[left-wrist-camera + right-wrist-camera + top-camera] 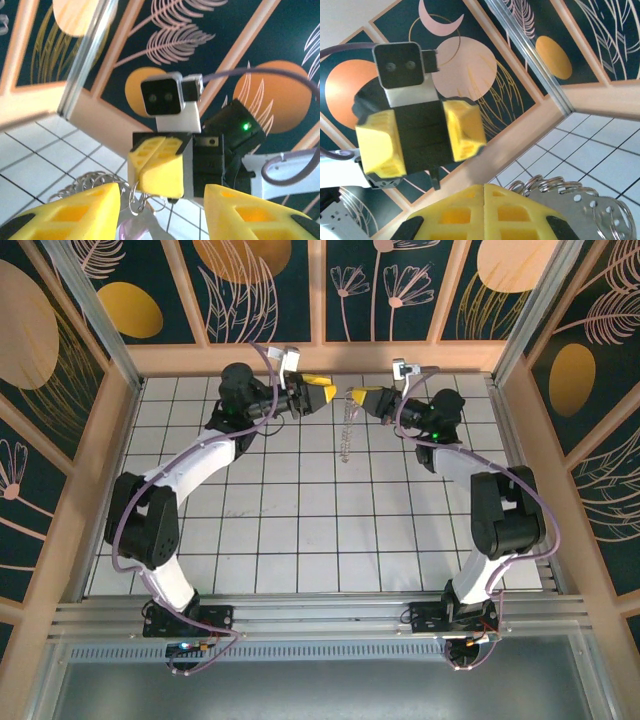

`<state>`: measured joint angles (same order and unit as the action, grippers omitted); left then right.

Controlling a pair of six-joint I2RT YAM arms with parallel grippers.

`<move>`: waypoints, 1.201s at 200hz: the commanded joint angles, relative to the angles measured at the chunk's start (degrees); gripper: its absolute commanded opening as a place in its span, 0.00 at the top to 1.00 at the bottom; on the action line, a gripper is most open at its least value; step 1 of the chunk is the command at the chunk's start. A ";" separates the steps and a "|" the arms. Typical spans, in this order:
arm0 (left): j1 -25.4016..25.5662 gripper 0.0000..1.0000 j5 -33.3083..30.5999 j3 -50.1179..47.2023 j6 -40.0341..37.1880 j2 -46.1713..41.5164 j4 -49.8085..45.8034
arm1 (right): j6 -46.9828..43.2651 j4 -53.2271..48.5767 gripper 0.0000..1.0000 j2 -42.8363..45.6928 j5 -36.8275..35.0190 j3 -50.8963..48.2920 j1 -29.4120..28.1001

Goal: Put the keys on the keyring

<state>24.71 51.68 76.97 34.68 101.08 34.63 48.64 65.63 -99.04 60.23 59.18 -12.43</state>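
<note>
Closest to the left wrist lens, our left fingers (75,212) stand apart at the bottom edge, with open space between them. Straight ahead through that gap we see the right fingers (157,167), pressed together and pointing back at us. The keyring (95,182) dangles from under their tips as loops of pale wire. A mauve-pink blur (135,231) sits low between our left fingers. We judge it may be the key, but it is too soft to tell, or to say whether it is held.

From the right wrist, our right fingers (485,212) are shut tip to tip and clamped on the keyring (547,189). Its coils and a perforated metal tab (600,215) trail off to one side. Opposite, the left fingers (465,130) face us, spread.

From above, both arms reach over the far side of the bench (300,530), fingertips pointing at each other, near but apart. The keyring (347,435) hangs from the right fingers (366,398), and we judge its long axis to be vertical. It therefore lies just beyond the tips of the left fingers (320,393), which are the free pair to close that gap.
</note>
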 commanded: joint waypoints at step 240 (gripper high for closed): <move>2.36 0.80 6.85 5.04 1.73 6.61 0.25 | 2.16 5.30 1.00 -2.72 1.47 2.89 -1.80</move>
<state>26.68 56.77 80.60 36.49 107.33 32.36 51.03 67.51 -101.21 61.45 60.03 -13.76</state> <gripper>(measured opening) 0.266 0.051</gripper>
